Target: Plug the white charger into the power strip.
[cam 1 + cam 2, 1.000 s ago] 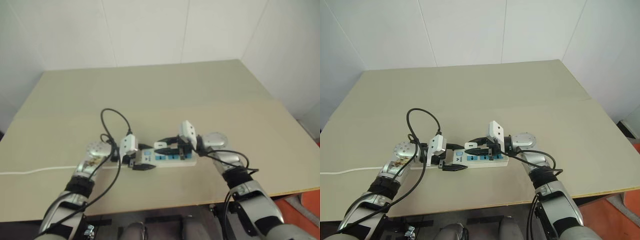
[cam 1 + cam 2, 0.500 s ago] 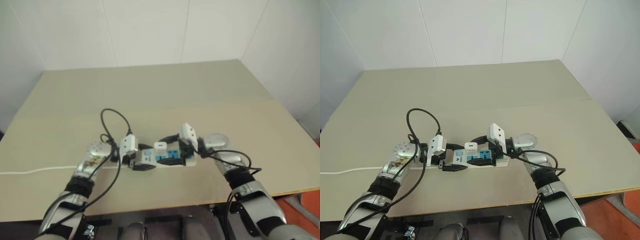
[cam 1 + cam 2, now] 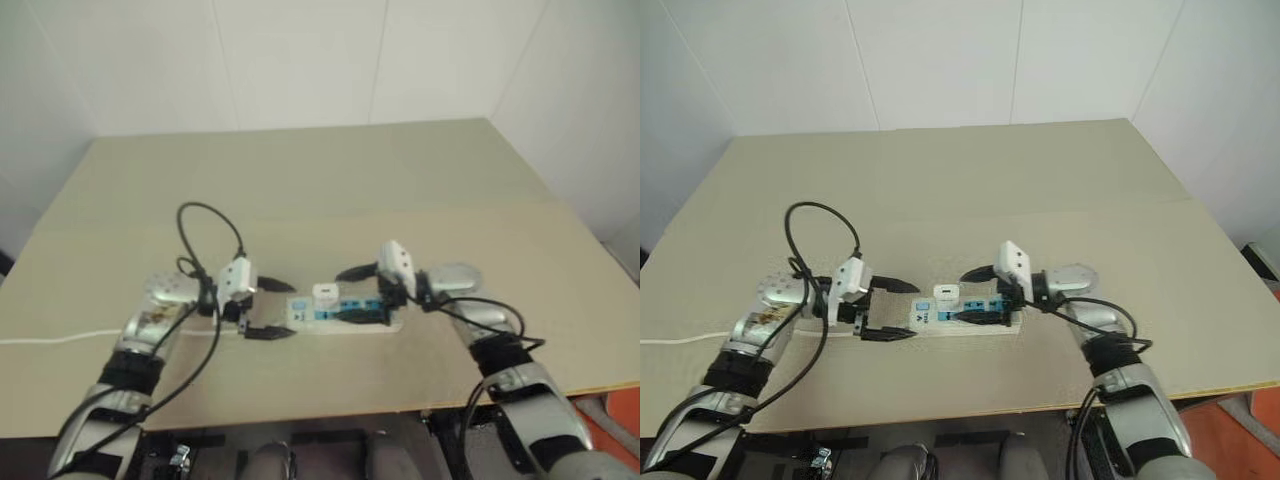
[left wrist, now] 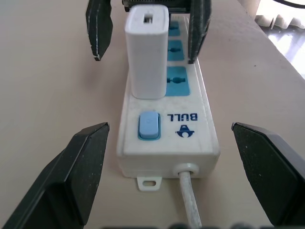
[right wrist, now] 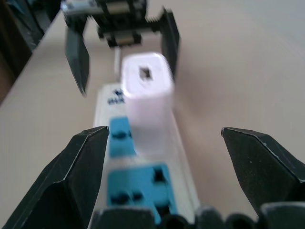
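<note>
On the strip [image 3: 965,315], the charger [image 3: 945,296] now stands seated; both grippers, left [image 3: 887,310] and right [image 3: 976,294], have released, jaws spread: task apparently complete.

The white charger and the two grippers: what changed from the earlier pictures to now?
The right gripper let go of the white charger and pulled back to the right. The left gripper opened and drew away from the power strip to the left. The charger stays standing in the strip, on the table.

One white charger [image 4: 147,52], one power strip [image 4: 167,133] with three blue sockets, two hands, one worktop [image 3: 970,190].
</note>
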